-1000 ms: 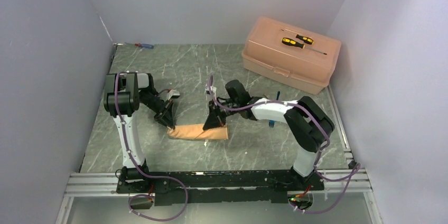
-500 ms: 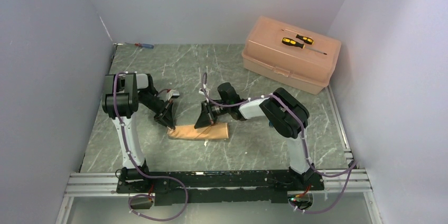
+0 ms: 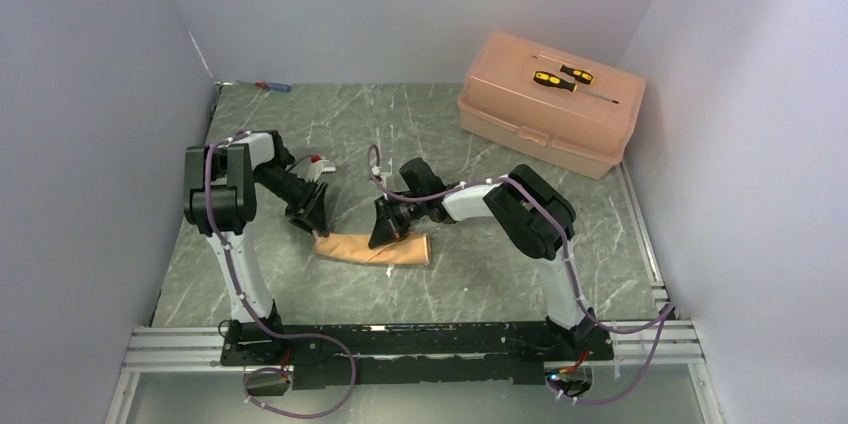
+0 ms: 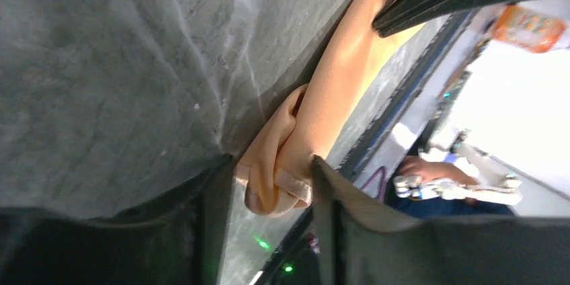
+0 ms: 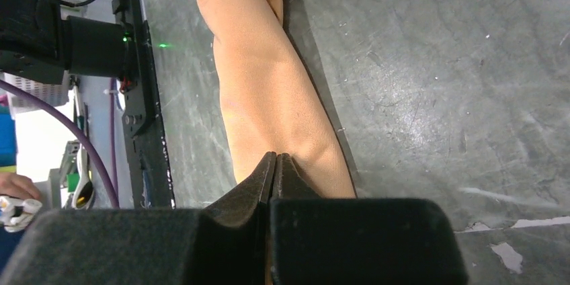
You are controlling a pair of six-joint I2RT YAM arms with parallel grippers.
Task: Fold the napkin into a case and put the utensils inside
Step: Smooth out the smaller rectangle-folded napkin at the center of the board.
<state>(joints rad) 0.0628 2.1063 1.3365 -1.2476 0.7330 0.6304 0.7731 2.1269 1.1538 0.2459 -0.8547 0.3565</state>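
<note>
The peach-orange napkin (image 3: 370, 248) lies as a long narrow roll on the table's middle, lengthwise left to right. My left gripper (image 3: 318, 227) stands at its left end with jaws apart. In the left wrist view the napkin (image 4: 343, 76) ends in a bunched fold sitting between the parted fingers of that gripper (image 4: 270, 164). My right gripper (image 3: 385, 237) is shut, with its tips resting on top of the roll near its middle. The right wrist view shows the closed tips (image 5: 274, 156) pressed onto the napkin (image 5: 269, 83). The utensils are hidden.
A hard pink plastic box (image 3: 550, 104) stands at the back right with two yellow-and-black screwdrivers (image 3: 560, 79) on its lid. A red-and-blue screwdriver (image 3: 272, 87) lies at the back left corner. Walls close in three sides; a metal rail (image 3: 400, 339) runs along the near edge.
My left gripper has gone from shut to open at the napkin's left end. My right gripper has slid left along the roll, and the roll now looks more rumpled.
</note>
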